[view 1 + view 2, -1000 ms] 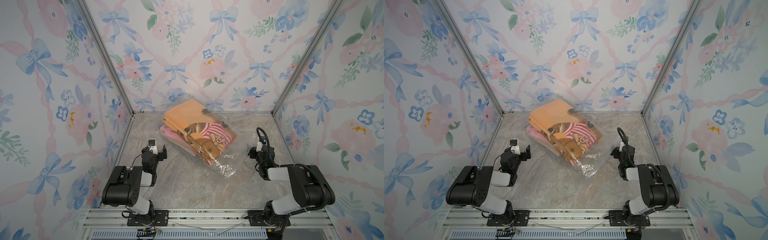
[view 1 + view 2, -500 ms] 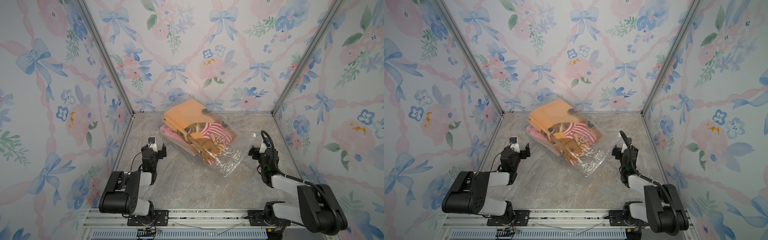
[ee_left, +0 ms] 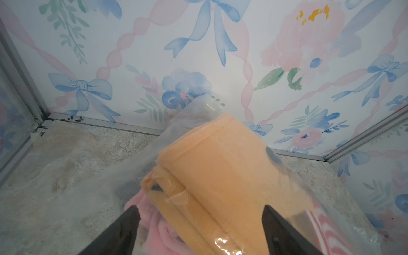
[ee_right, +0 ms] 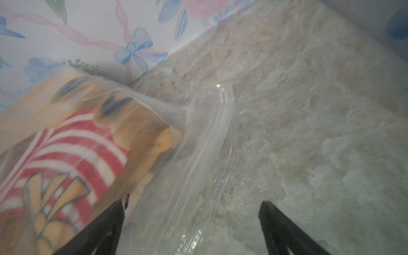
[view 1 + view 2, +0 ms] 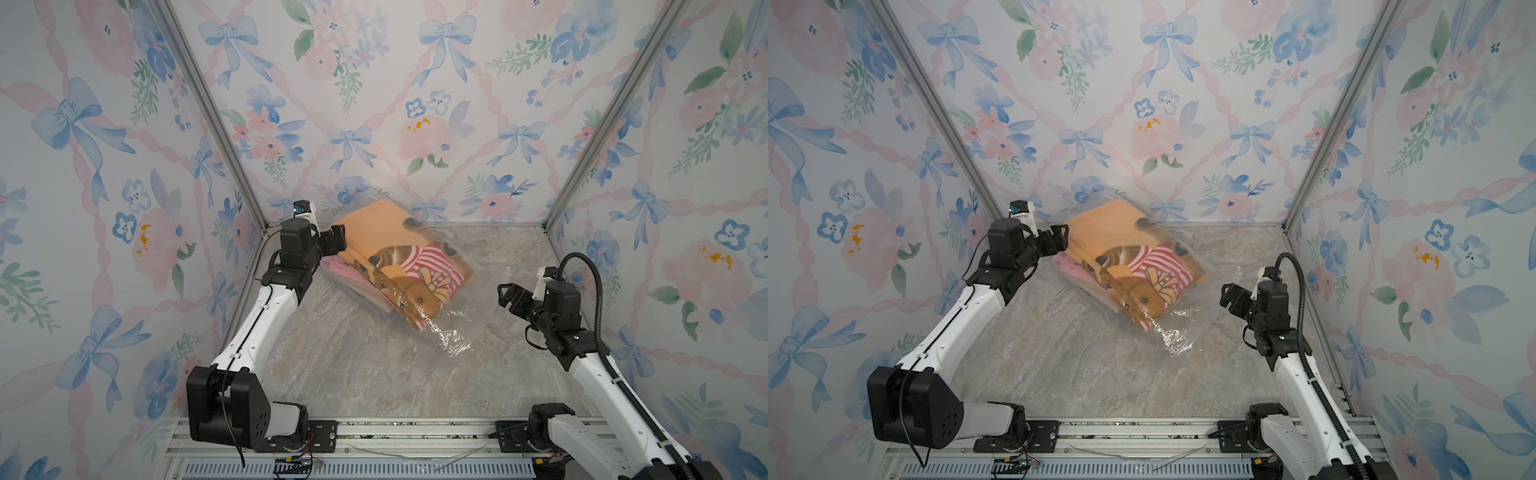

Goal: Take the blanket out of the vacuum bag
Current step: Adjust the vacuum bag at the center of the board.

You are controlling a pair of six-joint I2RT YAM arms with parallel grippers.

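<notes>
The blanket [image 5: 395,253] [image 5: 1125,253] is folded, orange, with a bear in a red-striped shirt, and lies inside the clear crinkly vacuum bag [image 5: 451,332] [image 5: 1177,334] at the back of the table. A pink layer [image 3: 154,229] lies under the orange folds. My left gripper [image 5: 337,240] [image 5: 1060,240] is open at the bag's back-left corner, where the left wrist view shows the left gripper [image 3: 199,213] straddling the bagged blanket [image 3: 220,172]. My right gripper [image 5: 508,294] [image 5: 1230,296] is open just right of the bag. In the right wrist view the right gripper [image 4: 191,206] frames the bag's loose plastic edge [image 4: 205,143].
Floral walls [image 5: 374,124] close in the marble tabletop [image 5: 353,374] on three sides, with aluminium posts [image 5: 216,124] in the back corners. The bag's far corner leans against the back wall. A metal rail [image 5: 395,440] carrying both arm bases runs along the front.
Both arms have unfolded and reached forward. The left gripper went up to the bag's back-left corner and the right gripper rose beside the bag's right edge. The bag lies as before.
</notes>
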